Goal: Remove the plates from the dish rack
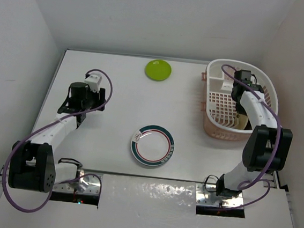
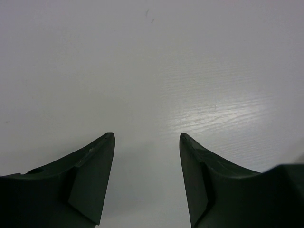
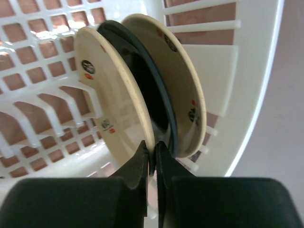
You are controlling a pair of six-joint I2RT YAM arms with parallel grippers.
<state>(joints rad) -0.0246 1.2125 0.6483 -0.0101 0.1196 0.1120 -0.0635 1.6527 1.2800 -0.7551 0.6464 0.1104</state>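
Top view: two plates are already set out on the surface (image 1: 108, 61). The lime-green plate (image 1: 158, 70) is near the far edge and the white plate with green-red rim (image 1: 152, 145) is nearer the arm bases. They are well apart and both outside the dish rack (image 1: 211, 101), which is seen at the far right. The right arm (image 1: 259, 116) is reached down into the rack, and the contents are mostly hidden by it here. The left arm (image 1: 59, 129) is held over bare surface at the left, away from both plates. Left wrist view: the left end effector (image 2: 147, 137) is seen with fingers clearly apart, nothing between them and only bare surface below. Right wrist view: inside the rack, plates are stood on edge and packed together. A front cream plate (image 3: 109, 95) is seen, then a dark glossy plate (image 3: 152, 85) behind it and a rear cream plate (image 3: 183, 80) nearest the rack wall. Whether these are three separate plates cannot be told for sure. The right end effector (image 3: 151, 145) is closed to a thin slit on the lower rim of the group, apparently pinched on the front cream plate's edge. No lift is shown. Judged progress: roughly half done, with two plates out, the rest still racked and the next removal only at the grasp stage.
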